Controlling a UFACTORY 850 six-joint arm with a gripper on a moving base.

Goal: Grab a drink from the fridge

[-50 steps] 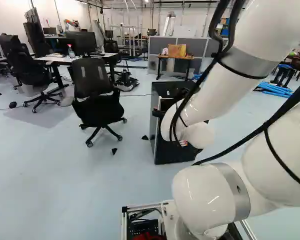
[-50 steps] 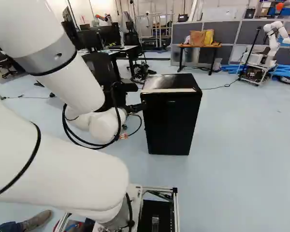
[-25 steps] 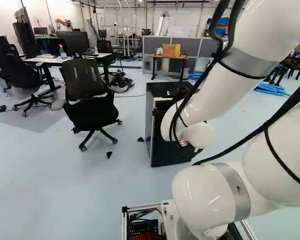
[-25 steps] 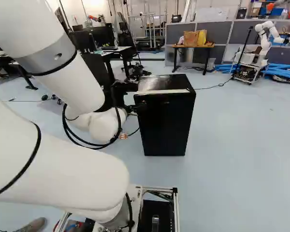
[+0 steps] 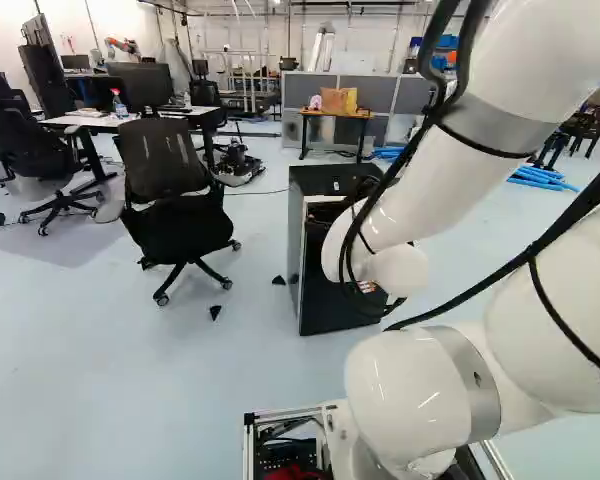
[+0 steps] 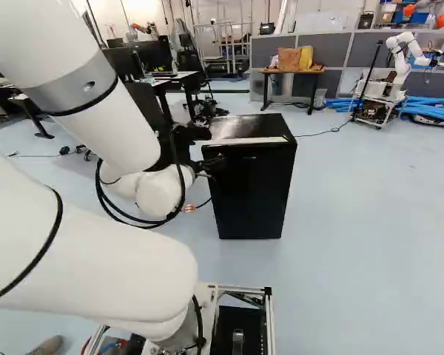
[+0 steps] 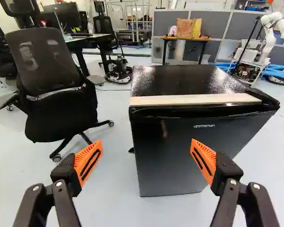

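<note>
The fingers [image 7: 88,162] stand released and spread wide apart, with the black fridge [image 7: 180,151] ahead of them, upright on the pale floor [image 7: 113,203] near a black office chair [image 7: 61,113] with armrests.

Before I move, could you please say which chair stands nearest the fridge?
The chair just left of the fridge in the left base view; the other chairs stand farther off.

The word "upstreman" [image 7: 204,126] reads clearly in the wrist view, in small, pale lowercase letters on the black fridge [image 7: 170,161]. It runs level across the front, below the top edge. In the right base view, the lettering on that front is too small to read.
</note>
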